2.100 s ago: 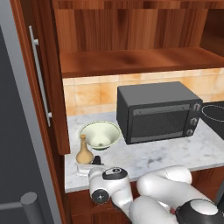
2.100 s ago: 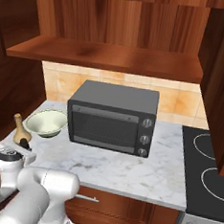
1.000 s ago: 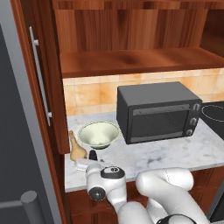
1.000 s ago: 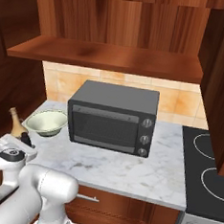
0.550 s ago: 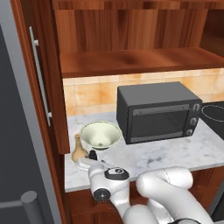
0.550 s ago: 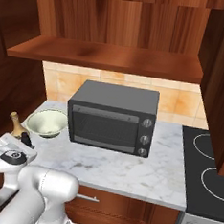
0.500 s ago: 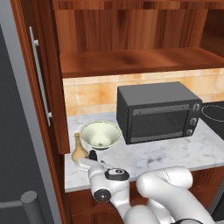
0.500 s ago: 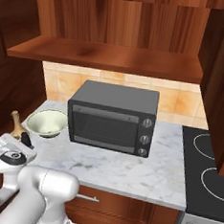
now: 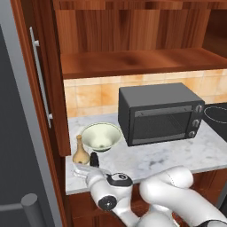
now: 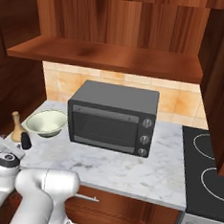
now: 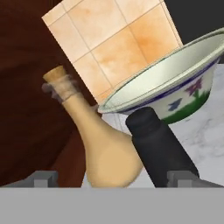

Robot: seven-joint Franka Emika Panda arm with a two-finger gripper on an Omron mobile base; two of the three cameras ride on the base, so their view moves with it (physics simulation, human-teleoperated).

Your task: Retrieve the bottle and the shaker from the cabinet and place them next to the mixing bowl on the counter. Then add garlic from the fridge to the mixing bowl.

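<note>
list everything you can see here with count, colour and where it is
bottle: one, tan, on the counter left of the bowl
shaker: one, black, on the counter right of the bottle, in front of the bowl
bowl: one, pale cream-green, on the counter left of the microwave
microwave: one, black, at the back of the counter
counter: one, white and grey marble, over wood drawers
cabinet: one, reddish-brown, above the counter, door open
stove: one, black, right of the counter
fridge: one, grey, far left
end effector: one, open, low at the counter's front edge by the shaker
</note>
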